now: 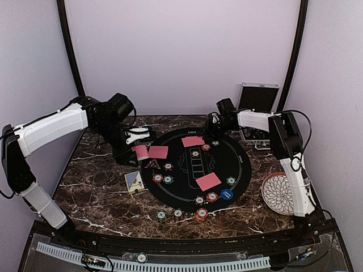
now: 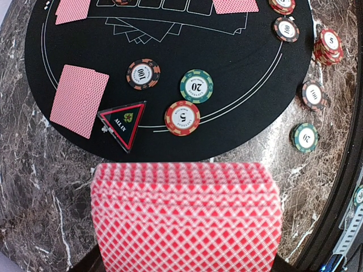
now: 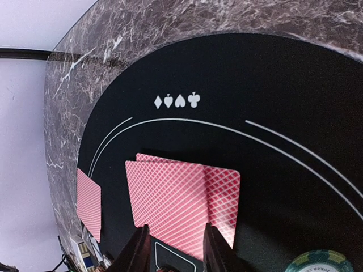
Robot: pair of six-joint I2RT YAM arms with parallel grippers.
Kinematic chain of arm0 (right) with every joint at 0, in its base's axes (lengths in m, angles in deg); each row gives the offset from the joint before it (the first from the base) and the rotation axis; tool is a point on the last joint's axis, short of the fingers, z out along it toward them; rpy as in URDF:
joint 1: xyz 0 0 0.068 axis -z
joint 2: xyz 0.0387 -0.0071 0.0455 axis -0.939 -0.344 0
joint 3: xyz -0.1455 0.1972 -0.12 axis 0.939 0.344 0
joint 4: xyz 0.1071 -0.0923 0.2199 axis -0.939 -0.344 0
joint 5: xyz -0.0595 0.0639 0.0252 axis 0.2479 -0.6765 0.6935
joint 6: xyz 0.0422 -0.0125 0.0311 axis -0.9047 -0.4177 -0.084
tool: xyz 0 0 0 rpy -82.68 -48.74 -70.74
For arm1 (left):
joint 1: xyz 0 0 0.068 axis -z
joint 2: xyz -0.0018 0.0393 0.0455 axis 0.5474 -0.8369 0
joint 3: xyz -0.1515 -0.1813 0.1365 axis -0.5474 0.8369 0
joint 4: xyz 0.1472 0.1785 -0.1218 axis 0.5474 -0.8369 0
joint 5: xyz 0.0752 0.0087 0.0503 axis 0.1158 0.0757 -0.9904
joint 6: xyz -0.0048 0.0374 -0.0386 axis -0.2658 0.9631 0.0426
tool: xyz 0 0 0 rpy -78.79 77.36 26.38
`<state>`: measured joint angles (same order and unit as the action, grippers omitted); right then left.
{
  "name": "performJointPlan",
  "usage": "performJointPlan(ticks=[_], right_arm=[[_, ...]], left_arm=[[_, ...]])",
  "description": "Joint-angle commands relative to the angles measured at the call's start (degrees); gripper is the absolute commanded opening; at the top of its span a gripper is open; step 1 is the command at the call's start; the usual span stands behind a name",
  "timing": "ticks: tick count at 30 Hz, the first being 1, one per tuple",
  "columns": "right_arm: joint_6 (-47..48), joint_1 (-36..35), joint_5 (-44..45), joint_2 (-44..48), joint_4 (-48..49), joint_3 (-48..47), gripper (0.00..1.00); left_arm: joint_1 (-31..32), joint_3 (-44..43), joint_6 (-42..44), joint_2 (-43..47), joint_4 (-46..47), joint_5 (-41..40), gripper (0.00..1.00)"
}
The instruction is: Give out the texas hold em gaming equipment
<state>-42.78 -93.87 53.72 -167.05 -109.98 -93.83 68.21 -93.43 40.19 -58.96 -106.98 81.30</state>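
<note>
Top view: soft, even light falling from above; pale walls glowing flat, no hard shadows showing. Marble table (image 1: 96, 192) giving faint sheen; black mat (image 1: 187, 170) looking matte, dark.
Left wrist view: card deck (image 2: 187, 221) sitting close to lens, blurring; green chip (image 2: 196, 85) numerals reading sharp; mat edge bowing under wide lens.
Right wrist view: wall at left washing out white; right gripper (image 3: 174, 238) blurring at near edge; red cards (image 3: 181, 198) showing crisp.

Overhead, wrists close, sharing black mat (image 1: 241, 161)
</note>
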Motion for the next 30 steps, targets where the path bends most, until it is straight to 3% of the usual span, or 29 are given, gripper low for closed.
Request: performJointPlan(ticks=[1,9,14,20,23,27,30], right_arm=[[1.96,0.98,0.32,-2.09,-2.35,-4.53,0.38],[2.91,2.11,2.56,0.22,-3.5,-5.75,0.57],[0.52,0.85,0.01,10.38,5.64,6.39,0.69],[-2.9,-3.68,-3.46,20.25,15.03,21.49,0.73],[-5.87,-7.34,-6.78,24.36,21.79,28.79,0.76],[-19.35,-12.42,-13.2,28.36,40.63,38.79,0.82],[-25.48,-15.96,-14.18,28.44,48.33,41.08,0.84]], left_arm=[[-0.21,-0.1,0.48,2.68,-1.06,0.67,0.0],[-0.13,-0.05,0.42,2.72,-0.98,0.09,0.0],[-0.13,0.08,0.42,2.68,-0.59,-0.01,0.0],[-0.13,-0.32,0.35,1.98,-0.24,-0.05,0.0],[-0.13,-0.39,0.33,1.73,-0.04,-0.44,0.0],[-0.17,-0.44,0.2,1.62,0.31,-0.62,0.0],[-0.15,-0.75,-0.01,1.41,0.39,-0.58,0.0]])
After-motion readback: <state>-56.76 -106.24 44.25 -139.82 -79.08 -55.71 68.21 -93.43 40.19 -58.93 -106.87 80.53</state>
